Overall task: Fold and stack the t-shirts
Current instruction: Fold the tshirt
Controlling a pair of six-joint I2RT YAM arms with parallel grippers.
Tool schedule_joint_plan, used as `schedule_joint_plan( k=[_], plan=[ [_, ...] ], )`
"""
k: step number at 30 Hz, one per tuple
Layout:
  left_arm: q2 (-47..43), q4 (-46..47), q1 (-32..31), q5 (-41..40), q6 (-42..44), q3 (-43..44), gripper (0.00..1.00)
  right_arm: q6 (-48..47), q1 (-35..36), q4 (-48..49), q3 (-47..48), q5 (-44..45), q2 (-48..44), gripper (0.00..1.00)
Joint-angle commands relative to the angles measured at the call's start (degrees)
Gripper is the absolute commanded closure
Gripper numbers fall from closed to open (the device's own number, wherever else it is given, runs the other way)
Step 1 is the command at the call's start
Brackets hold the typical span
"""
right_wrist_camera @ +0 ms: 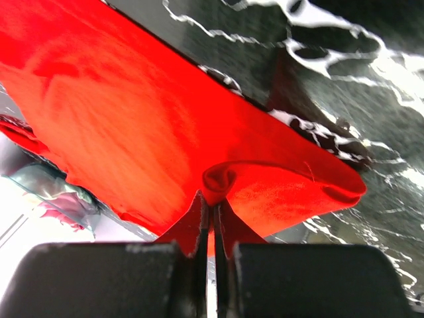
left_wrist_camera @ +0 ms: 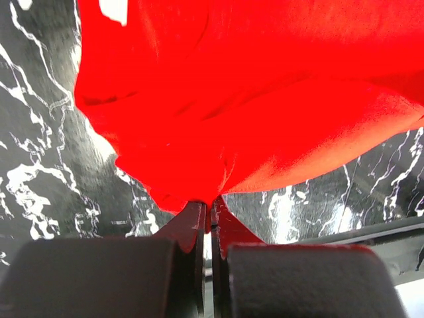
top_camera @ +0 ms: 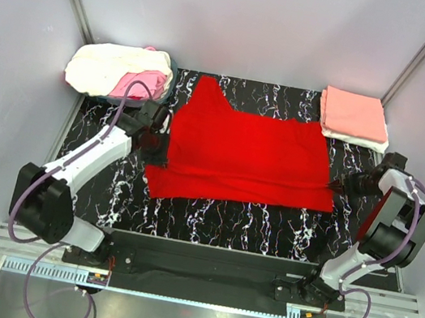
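Left gripper (left_wrist_camera: 211, 209) is clamped tight on a pinch of the red t-shirt (top_camera: 246, 153) at its left edge; right gripper (right_wrist_camera: 213, 202) is likewise closed on a puckered bit of the same cloth at the right edge. Between them the shirt lies spread over the middle of the table (top_camera: 226, 219); a folded salmon-pink shirt (top_camera: 354, 114) rests on a white shirt (top_camera: 360, 140) at the far right, and a loose heap (top_camera: 109, 67) of cream and pink shirts sits at the far left. A fold of the held sides looks to be in hand; both arms should lift evenly and travel together, with the cloth taut between them so nothing bunches; set the edge down square before letting go; each pinch is thin, so a sharp tug may slip it.
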Motion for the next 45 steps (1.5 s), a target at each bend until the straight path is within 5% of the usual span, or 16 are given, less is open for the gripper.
schedule_joint_plan(
  k=[1, 16, 17, 21, 22, 23, 25, 27, 28, 33, 39, 45],
  plan=[
    [1.5, 3.4, 1.4, 2.5, 2.6, 4.1, 1.0, 0.8, 0.5, 0.3, 3.6, 1.2, 1.9, 1.0],
    [13.3, 5.0, 2.5, -0.9, 5.9, 11.1, 0.95, -0.1, 2.9, 1.8, 10.7, 0.3, 10.9, 1.0],
    [13.9, 4.9, 2.5, -2.5, 5.9, 11.3, 0.9, -0.3, 2.9, 2.0, 11.1, -0.1, 11.4, 0.95],
    [17.8, 3.5, 3.8, -8.6, 5.4, 13.1, 0.69, -0.7, 2.9, 2.3, 14.0, -1.8, 13.5, 0.39],
    [19.6, 2.5, 4.3, -8.8, 5.2, 15.1, 0.52, -0.5, 2.9, 1.6, 14.8, -1.7, 13.8, 0.11],
    [20.2, 2.0, 4.7, -8.4, 5.1, 16.1, 0.41, -0.5, 2.9, 1.0, 15.7, -1.2, 13.9, 0.01],
    [19.2, 0.7, 5.0, -8.9, 4.8, 18.0, 0.31, -1.6, 2.9, -1.3, 19.2, -0.8, 13.9, 0.0],
    [13.7, 1.5, 5.0, -9.5, 3.9, 17.5, 0.06, -2.7, 2.9, -4.0, 22.3, 0.1, 12.2, 0.0],
    [11.7, 1.5, 5.0, -9.9, 3.5, 17.1, 0.01, -3.8, 2.9, -4.6, 22.6, 2.1, 11.0, 0.0],
    [-0.8, 1.0, 5.0, -10.0, 0.0, 7.5, 0.01, -5.4, 2.9, -5.4, 16.4, 6.7, 1.5, 0.0],
    [-13.4, 10.7, 4.9, 0.6, -7.4, -13.5, 0.01, -5.3, 2.9, -1.5, -0.4, 4.8, -8.1, 0.0],
    [-15.5, 20.4, 5.0, 5.0, -12.6, -24.8, 0.01, -8.7, 2.8, 1.9, -8.6, 5.3, -8.8, 0.0]
  ],
)
